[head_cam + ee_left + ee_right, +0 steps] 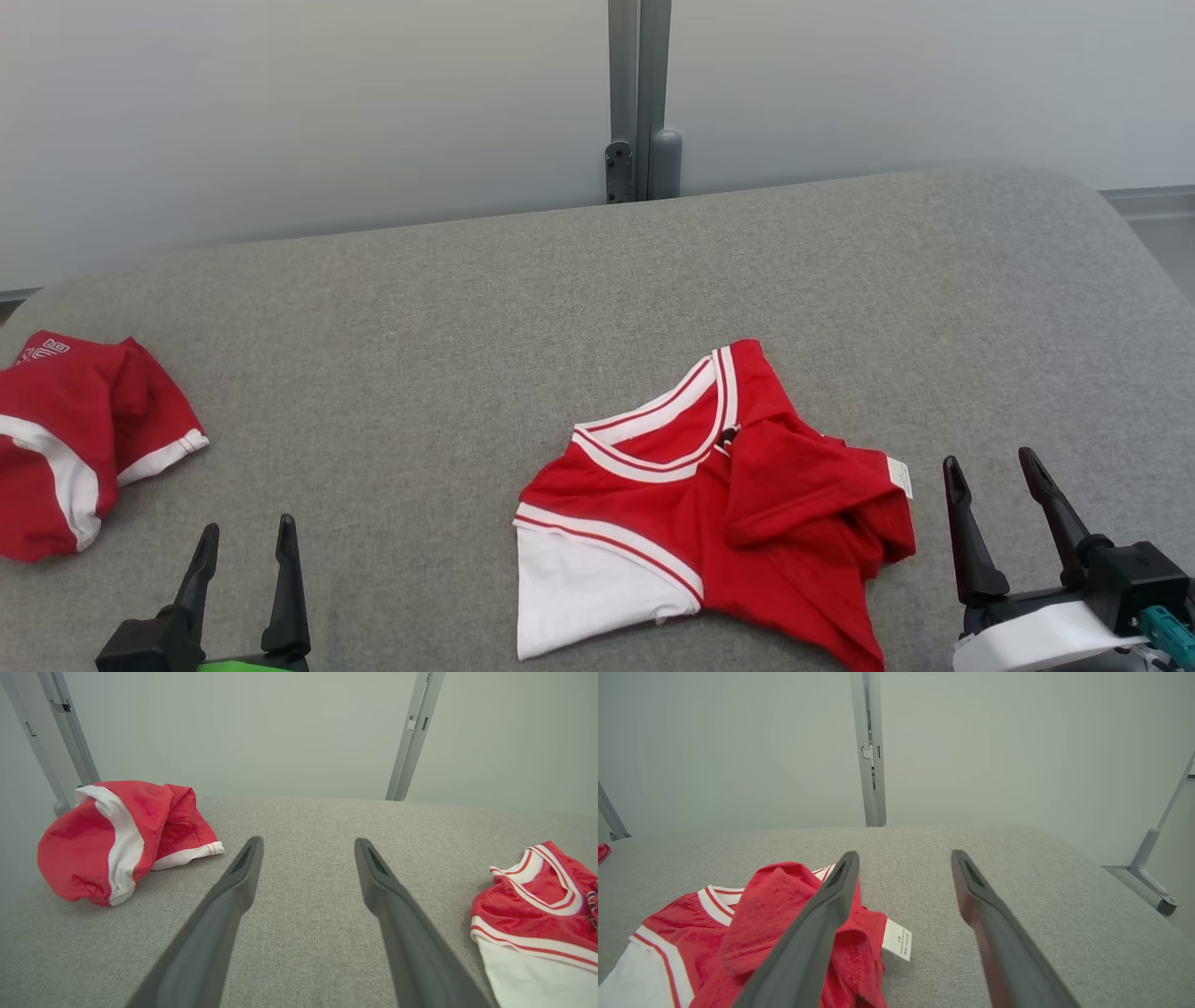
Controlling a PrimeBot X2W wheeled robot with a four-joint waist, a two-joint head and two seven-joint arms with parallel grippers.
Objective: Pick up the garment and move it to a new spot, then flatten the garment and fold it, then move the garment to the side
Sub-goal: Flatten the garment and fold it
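looks like a lab test booth to me, not a home. i'm facing a padded table (467, 308) in plain grey fabric, backed by blank pale wall panels (280, 112) joined by grey metal frame posts (639, 93) with bolted brackets; another angled post (1151, 842) stands at my right.

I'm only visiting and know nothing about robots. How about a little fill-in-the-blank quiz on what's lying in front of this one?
The crumpled jersey is red and ____.
The left hand and the right hand are both ____ and empty.
The jersey's white tag sits on the side nearer the ____ hand.
The other red garment lies on the grey surface nearer the ____ hand.
Missing words: white; open; right; left.
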